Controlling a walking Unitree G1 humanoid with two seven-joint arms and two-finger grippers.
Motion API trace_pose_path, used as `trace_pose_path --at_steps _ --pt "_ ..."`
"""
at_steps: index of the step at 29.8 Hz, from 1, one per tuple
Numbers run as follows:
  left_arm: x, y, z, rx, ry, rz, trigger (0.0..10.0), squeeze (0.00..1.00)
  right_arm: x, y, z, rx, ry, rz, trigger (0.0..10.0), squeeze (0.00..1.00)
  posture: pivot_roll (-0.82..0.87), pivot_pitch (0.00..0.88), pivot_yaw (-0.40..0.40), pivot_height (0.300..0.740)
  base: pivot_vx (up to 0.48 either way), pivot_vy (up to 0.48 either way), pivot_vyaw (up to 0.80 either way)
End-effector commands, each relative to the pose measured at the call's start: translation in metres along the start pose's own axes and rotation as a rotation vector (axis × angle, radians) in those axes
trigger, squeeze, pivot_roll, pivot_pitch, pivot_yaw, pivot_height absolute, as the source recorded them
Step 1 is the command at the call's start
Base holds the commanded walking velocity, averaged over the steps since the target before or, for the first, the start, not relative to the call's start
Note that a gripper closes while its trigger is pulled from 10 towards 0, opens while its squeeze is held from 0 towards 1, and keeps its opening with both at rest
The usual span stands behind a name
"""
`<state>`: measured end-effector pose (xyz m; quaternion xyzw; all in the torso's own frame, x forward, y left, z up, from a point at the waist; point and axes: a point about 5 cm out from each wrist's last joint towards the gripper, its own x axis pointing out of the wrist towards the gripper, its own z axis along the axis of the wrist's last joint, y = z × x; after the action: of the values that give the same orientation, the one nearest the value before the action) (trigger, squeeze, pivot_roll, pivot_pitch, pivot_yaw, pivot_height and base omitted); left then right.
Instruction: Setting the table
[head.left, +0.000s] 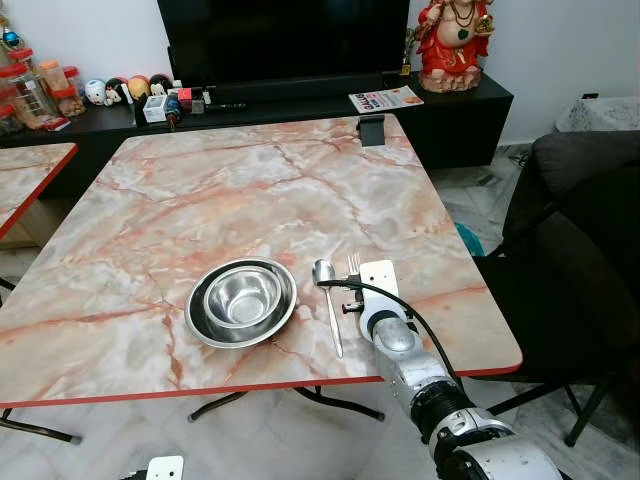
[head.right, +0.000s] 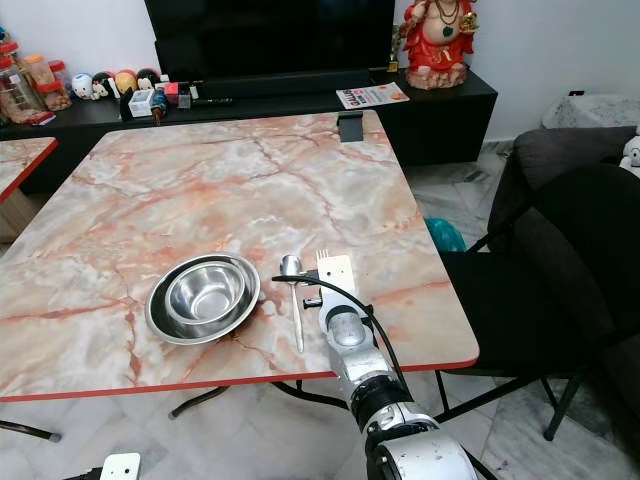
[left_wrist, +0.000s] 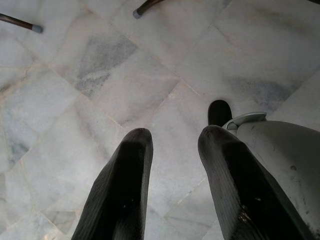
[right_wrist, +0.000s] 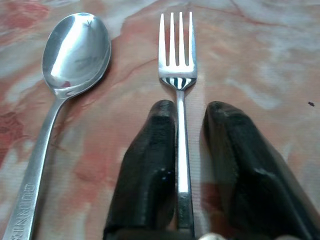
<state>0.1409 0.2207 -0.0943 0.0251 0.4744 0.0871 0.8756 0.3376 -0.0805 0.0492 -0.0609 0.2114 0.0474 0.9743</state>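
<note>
At the table's near edge: fork laid beside spoon, right gripper (right_wrist: 190, 112) parted around the fork.

Nearest, the left gripper (left_wrist: 172, 137) hangs over pale marble floor tiles (left_wrist: 100, 75), its two black fingers apart and holding nothing. On the marble-patterned table (head.left: 200, 190), the right arm's white wrist block hides most of the fork (right_wrist: 177, 65) from the head camera, leaving the tines showing; from the wrist, its handle runs between the spread fingers, one finger touching it, the other apart. The fork lies flat, long axis running away from the robot, tines pointing far. Just beside it on the robot's left lies the polished steel spoon (head.left: 326, 290), parallel, bowl far. Further left sits a round steel bowl (head.left: 242, 295) nested in a steel plate (head.left: 205, 335).
</note>
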Motion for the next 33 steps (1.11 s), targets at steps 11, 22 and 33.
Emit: trace_pose_path --at_steps 11,22,33 --pt "0.001 0.002 0.002 0.031 0.013 -0.004 10.0 0.0 0.0 0.005 0.014 0.089 -0.1 0.023 10.0 0.15 0.0 0.0 0.085 0.74 0.0 0.0 0.0" --pt "0.002 -0.001 0.006 0.023 0.0 -0.017 10.0 0.0 -0.005 -0.005 0.037 0.062 -0.302 -0.066 10.0 0.0 0.0 0.0 0.089 0.74 0.0 0.0 0.0" --pt "0.003 -0.004 0.013 0.003 -0.032 -0.017 10.0 0.0 -0.027 -0.008 0.066 0.0 -0.653 -0.08 10.0 0.0 -0.02 0.0 0.086 0.74 0.0 0.0 0.0"
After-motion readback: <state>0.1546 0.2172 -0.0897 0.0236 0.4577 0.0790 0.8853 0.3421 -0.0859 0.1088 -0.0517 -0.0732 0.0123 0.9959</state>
